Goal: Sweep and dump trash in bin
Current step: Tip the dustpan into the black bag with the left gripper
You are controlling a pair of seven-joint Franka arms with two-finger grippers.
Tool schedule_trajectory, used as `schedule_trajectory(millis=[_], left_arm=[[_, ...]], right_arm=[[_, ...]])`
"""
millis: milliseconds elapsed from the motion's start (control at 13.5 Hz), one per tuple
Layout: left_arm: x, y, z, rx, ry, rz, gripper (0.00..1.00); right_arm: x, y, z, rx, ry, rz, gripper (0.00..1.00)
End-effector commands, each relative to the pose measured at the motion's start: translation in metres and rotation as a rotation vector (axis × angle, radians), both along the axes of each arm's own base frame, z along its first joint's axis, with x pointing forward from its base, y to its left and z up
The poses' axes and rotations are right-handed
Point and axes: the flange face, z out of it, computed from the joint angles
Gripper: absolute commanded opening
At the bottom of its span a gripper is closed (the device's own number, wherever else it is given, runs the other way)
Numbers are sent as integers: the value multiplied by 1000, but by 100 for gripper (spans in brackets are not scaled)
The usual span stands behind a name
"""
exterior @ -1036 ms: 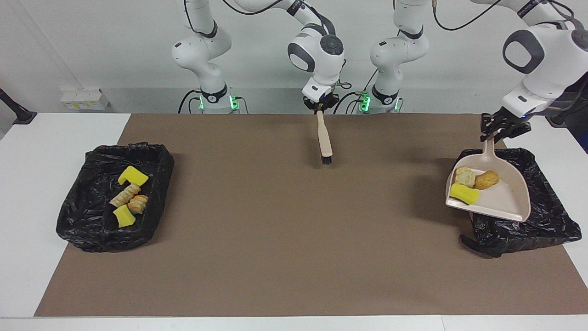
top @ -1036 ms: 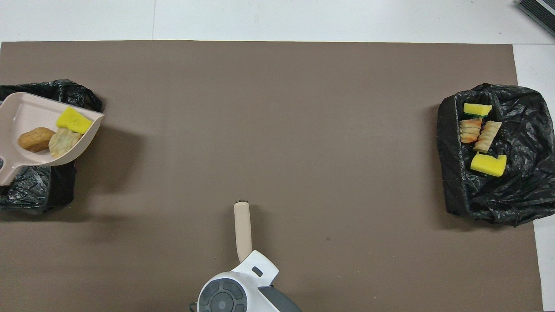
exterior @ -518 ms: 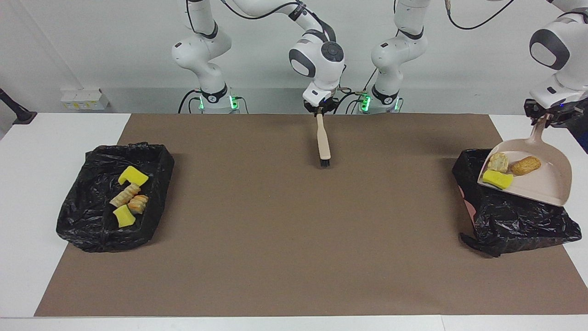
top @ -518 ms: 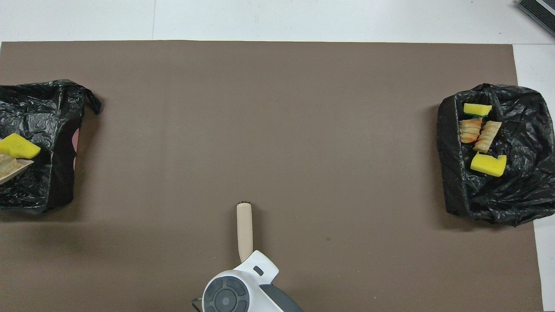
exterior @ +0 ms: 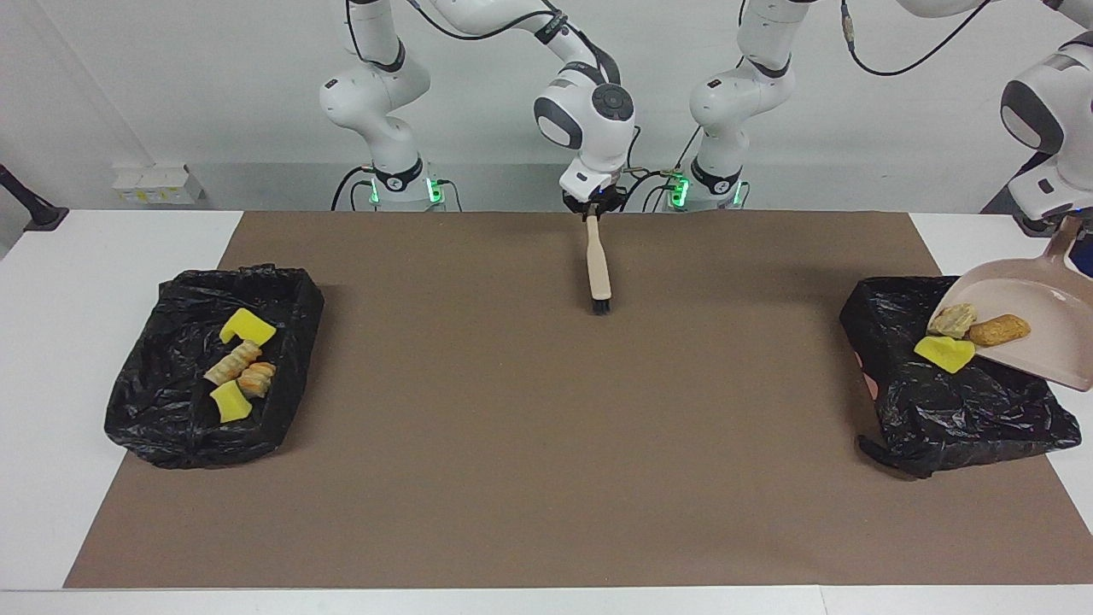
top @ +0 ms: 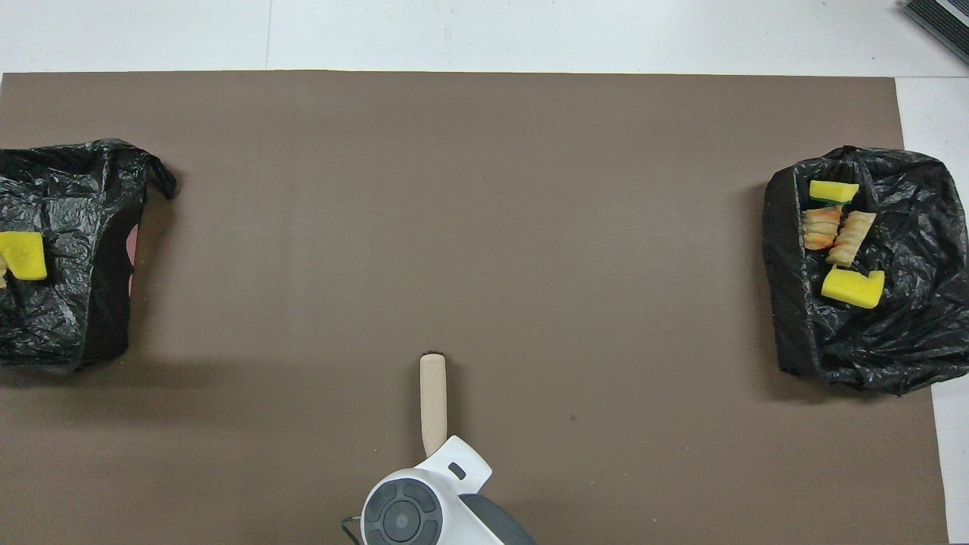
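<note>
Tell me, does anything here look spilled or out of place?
Nothing looks spilled. The dustpan is tilted over the black bin at the left arm's end, three scraps sliding toward its lip. The other bin already holds four scraps.

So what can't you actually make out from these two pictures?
- Left gripper: facing view, cut off by the picture's edge above the dustpan handle.
- Dustpan: outside the overhead view, where only one yellow sponge shows at the edge.
- Right gripper: overhead view, covered by its own wrist above the brush.
</note>
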Motion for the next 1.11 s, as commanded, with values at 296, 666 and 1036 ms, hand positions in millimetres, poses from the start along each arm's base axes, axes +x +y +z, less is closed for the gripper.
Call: schedule_trajectory(millis=[296,666,1036], left_arm=[[39,-14,18,116,20,-62,0],[42,-13,51,147,15,-98,0],[43,-44,70,117,-16,-99,0]], right_arm=[[6,-3,-3,41,26,-69,21],[10,-2,-4,51,21,-76,34],[21,3,2,58,20,-88,54]])
